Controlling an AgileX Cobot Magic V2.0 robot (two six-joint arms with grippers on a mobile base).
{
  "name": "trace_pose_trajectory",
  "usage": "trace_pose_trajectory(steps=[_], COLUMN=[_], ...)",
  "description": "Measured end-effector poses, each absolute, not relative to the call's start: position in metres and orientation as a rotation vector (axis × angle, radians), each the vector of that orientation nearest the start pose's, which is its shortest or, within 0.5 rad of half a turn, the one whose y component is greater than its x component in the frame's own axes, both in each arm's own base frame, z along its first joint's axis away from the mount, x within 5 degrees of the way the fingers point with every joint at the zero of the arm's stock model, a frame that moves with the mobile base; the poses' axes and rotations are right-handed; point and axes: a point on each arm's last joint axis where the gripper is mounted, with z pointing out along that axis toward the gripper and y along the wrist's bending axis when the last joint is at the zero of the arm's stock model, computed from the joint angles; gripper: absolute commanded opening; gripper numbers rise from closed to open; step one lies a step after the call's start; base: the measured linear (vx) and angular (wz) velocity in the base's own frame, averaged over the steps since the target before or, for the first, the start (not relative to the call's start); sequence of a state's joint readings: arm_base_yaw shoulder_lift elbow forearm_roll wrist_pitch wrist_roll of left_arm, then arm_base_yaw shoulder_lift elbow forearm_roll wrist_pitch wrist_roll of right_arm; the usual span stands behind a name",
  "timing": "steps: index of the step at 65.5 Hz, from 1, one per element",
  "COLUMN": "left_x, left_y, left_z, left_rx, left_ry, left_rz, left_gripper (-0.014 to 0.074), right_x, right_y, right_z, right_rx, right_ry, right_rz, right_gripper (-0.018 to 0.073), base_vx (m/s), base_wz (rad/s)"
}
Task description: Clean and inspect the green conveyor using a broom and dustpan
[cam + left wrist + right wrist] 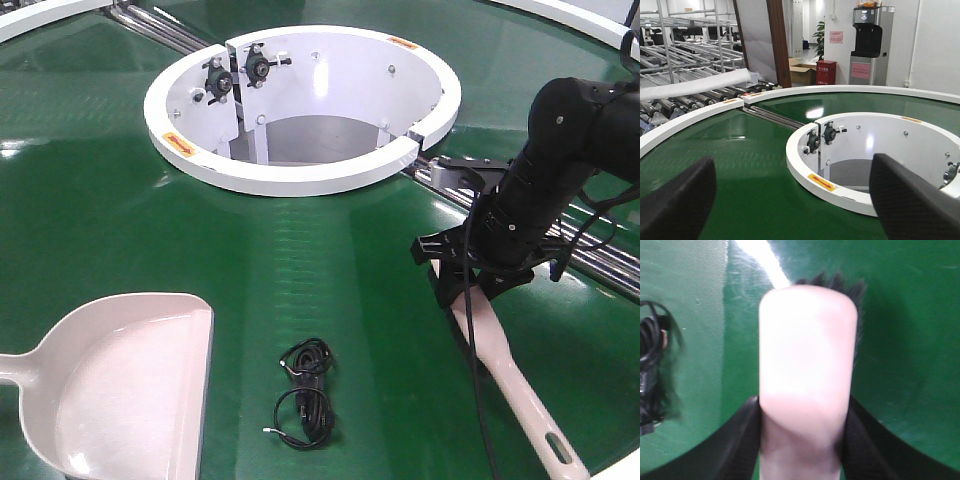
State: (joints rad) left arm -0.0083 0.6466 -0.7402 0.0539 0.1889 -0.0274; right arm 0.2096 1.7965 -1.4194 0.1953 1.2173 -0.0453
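My right hand (468, 288) is closed around the broom (520, 390), gripping it near the head. Its handle trails away from the cable (303, 398), back toward the near edge of the conveyor (330, 270). The wrist view shows the pale head between the fingers (740, 440), with dark bristles poking out at its far end.

The cable lies loose on the conveyor, to the left of the broom and well apart from it. The dustpan (120, 390) sits on the far side of the cable, just beside it, with its flat open edge turned toward the cable. That puts broom, cable and pan roughly in a line, so I judge a sweep to the left would carry the cable into the pan.

My left hand (792, 197) is spread wide and holds nothing. It is off the conveyor and looks toward the white hub (805, 170). I'd expect the left arm to be the nearer one to the pan's handle.
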Motion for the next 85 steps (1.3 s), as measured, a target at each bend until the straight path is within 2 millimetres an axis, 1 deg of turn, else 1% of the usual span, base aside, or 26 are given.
trace_pose_trajectory(steps=[22, 29, 36, 45, 50, 55, 64, 73, 85], left_x=[0.132, 0.131, 0.131, 0.13, 0.129, 0.128, 0.128, 0.128, 0.128], left_y=[0.0, 0.0, 0.002, 0.005, 0.007, 0.009, 0.011, 0.012, 0.013], left_z=[0.389, 0.386, 0.382, 0.374, 0.37, 0.367, 0.368, 0.37, 0.37], left_rx=[0.018, 0.062, 0.199, 0.522, 0.729, 0.932, 1.179, 1.273, 1.293], left_ry=[1.593, 1.618, 1.657, 1.707, 1.709, 1.677, 1.575, 1.504, 1.493], left_rz=[0.022, 0.068, 0.212, 0.52, 0.692, 0.848, 1.056, 1.171, 1.195], left_gripper=[0.0577, 0.0577, 0.0577, 0.0576, 0.0576, 0.0576, 0.0576, 0.0576, 0.0576], right_x=[0.342, 0.342, 0.342, 0.342, 0.342, 0.342, 0.342, 0.342, 0.342], right_y=[0.091, 0.091, 0.091, 0.091, 0.091, 0.091, 0.091, 0.091, 0.091], right_z=[0.25, 0.25, 0.25, 0.25, 0.25, 0.25, 0.25, 0.25, 0.25], right_rx=[-0.286, -0.285, -0.285, -0.285, -0.285, -0.285, -0.285, -0.285, -0.286], right_ry=[3.066, 3.066, 3.066, 3.066, 3.066, 3.066, 3.066, 3.066, 3.067], right_rz=[0.317, 0.318, 0.318, 0.318, 0.318, 0.318, 0.318, 0.318, 0.318], right_gripper=[-0.0005, -0.0005, -0.0005, -0.0005, -0.0005, -0.0005, -0.0005, -0.0005, -0.0005], base_vx=[0.0, 0.0, 0.0, 0.0, 0.0, 0.0, 0.0, 0.0, 0.0], base_wz=[0.0, 0.0, 0.0, 0.0, 0.0, 0.0, 0.0, 0.0, 0.0])
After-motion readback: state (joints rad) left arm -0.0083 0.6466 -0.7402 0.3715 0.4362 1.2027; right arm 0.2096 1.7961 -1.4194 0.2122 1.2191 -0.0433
